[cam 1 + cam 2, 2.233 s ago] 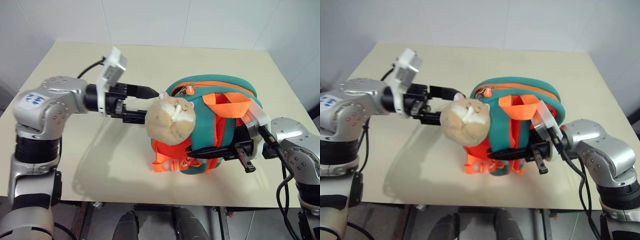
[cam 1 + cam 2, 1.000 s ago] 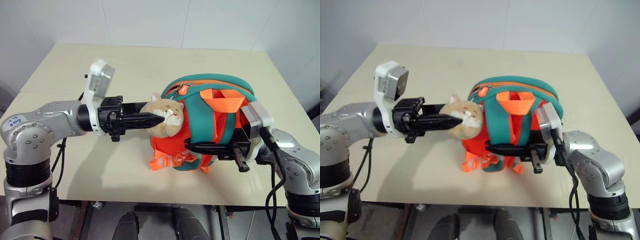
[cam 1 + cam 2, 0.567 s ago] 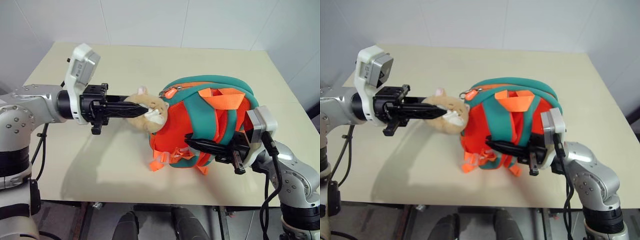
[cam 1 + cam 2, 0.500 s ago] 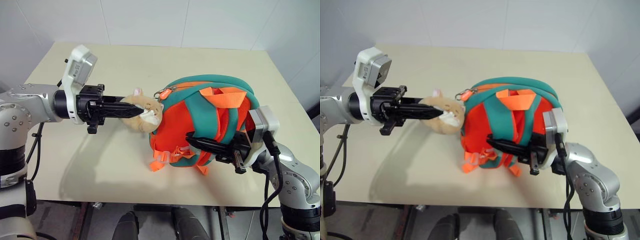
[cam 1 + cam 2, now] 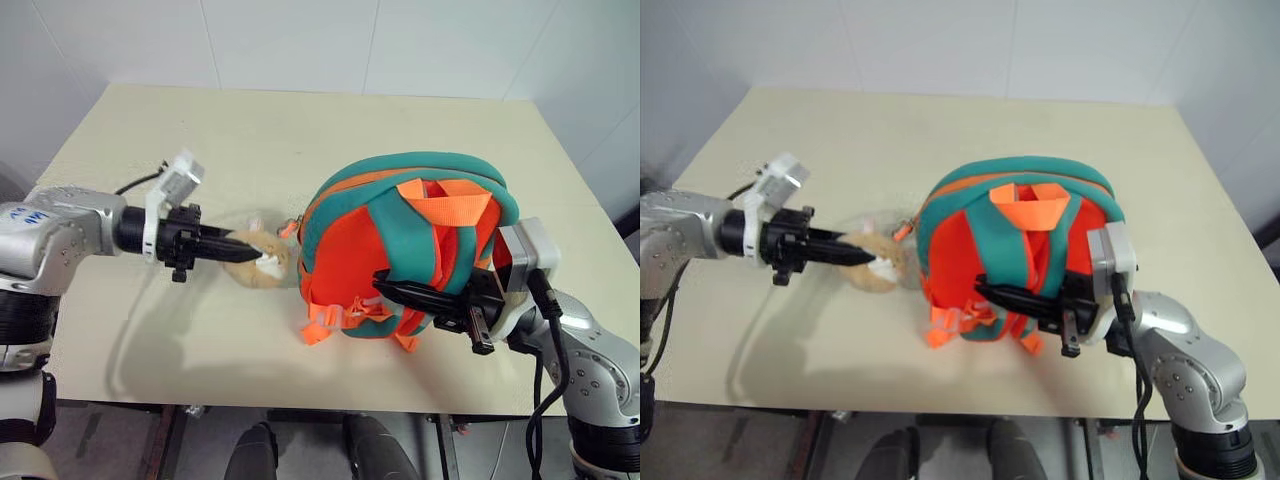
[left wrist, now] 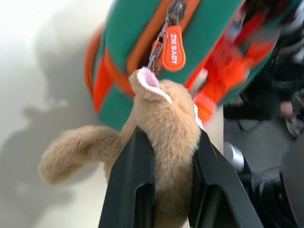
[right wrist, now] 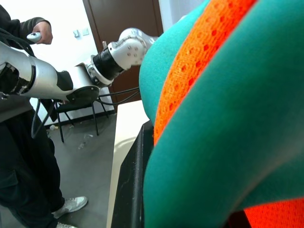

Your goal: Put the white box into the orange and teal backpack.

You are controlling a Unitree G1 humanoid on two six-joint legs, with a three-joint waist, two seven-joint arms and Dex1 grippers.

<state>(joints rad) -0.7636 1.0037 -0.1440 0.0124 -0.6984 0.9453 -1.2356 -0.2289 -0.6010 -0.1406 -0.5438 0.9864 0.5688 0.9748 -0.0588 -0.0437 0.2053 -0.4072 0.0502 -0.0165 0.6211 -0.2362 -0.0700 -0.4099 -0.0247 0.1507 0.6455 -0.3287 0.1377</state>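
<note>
Pulled toward the table's left edge, the plush animal head (image 5: pixel 262 262) now stretches away from the orange and teal backpack (image 5: pixel 400 250), and my left gripper (image 5: pixel 240 254) has sunk lower. Nearest the front edge, my right gripper (image 5: pixel 425 297) stays clamped shut on a teal strap, likely to anchor the bag upright. My left fingers (image 6: pixel 137 190) pinch the plush tight. I cannot see the white box.

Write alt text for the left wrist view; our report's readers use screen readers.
The left gripper is shut on the tan plush animal head, its two black fingers squeezing the fur. Just beyond is the orange and teal backpack, with an orange zipper pull hanging above the plush ear.
</note>
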